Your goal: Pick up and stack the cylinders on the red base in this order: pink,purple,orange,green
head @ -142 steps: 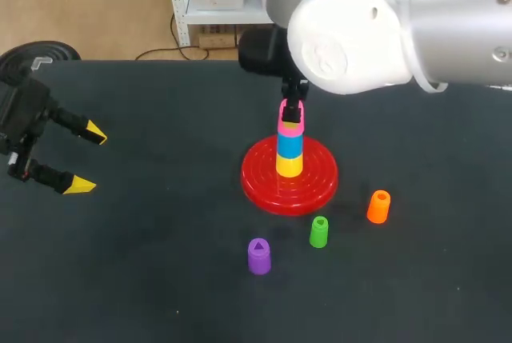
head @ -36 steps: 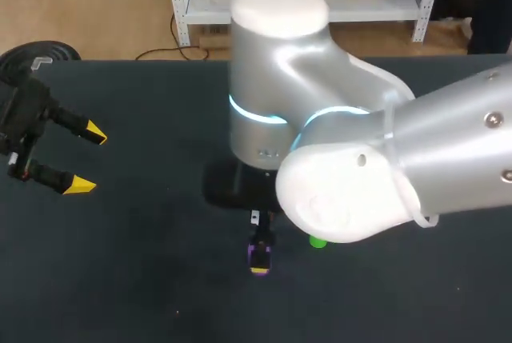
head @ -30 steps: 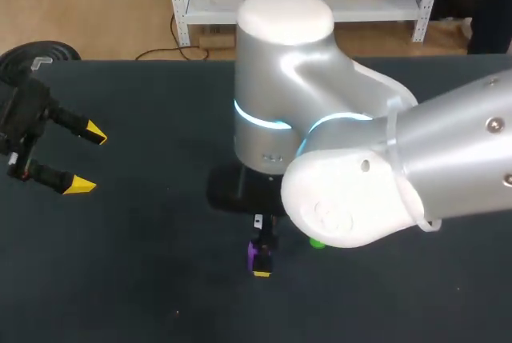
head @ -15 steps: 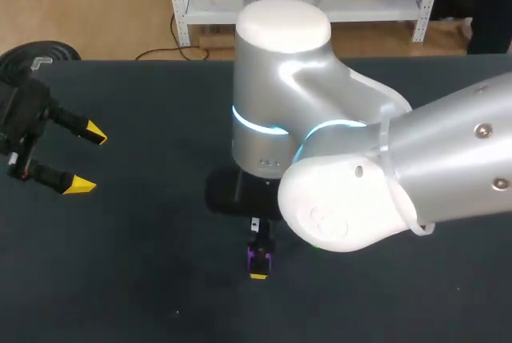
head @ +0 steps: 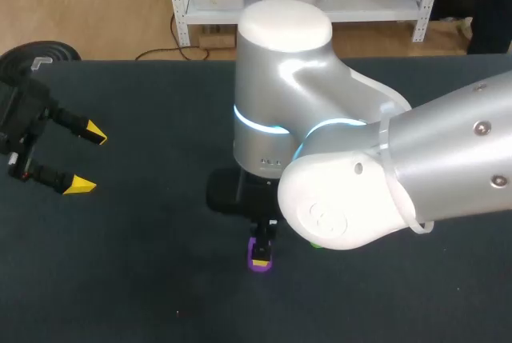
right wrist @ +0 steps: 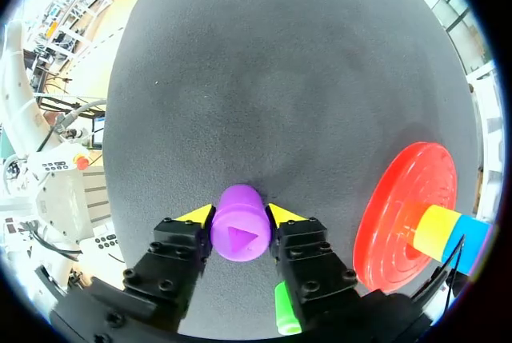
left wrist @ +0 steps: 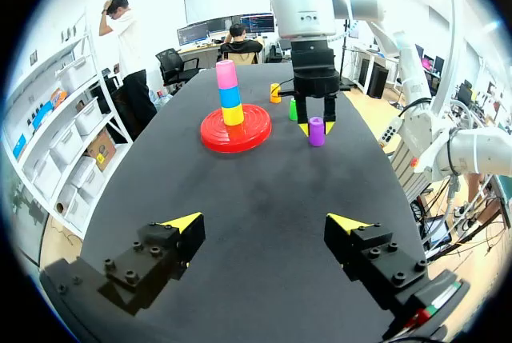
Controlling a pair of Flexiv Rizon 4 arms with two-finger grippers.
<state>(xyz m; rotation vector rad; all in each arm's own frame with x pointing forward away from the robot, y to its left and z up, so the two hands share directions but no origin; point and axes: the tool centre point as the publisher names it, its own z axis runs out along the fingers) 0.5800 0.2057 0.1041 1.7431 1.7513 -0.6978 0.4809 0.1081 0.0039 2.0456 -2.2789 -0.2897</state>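
The right arm has left the stack, where it stood over the pink cylinder [left wrist: 226, 75], and come down across the table [head: 144, 263]. Its bulk now hides the red base in the head view. The left gripper [head: 86, 159] has not shifted.

The right gripper [right wrist: 238, 215] is clamped on the purple cylinder [right wrist: 238, 233]. Both fingers press its sides, and the yellow tips show to either side of its top. The cylinder stands upright between them. In the left wrist view its foot seems to sit on the table, though a slight lift cannot be ruled out.

Just beside the right gripper's finger lies the green cylinder [right wrist: 284, 307], apart from the purple one. Farther off on the same side is the red base [right wrist: 400, 199], carrying the yellow [left wrist: 233, 114], blue [left wrist: 230, 97] and pink cylinders, one on another. Past the gripper, as the left wrist view has it, stands the orange cylinder [left wrist: 274, 93]. Well apart from all this, the left gripper hangs spread wide, holding nothing, over the dark table.
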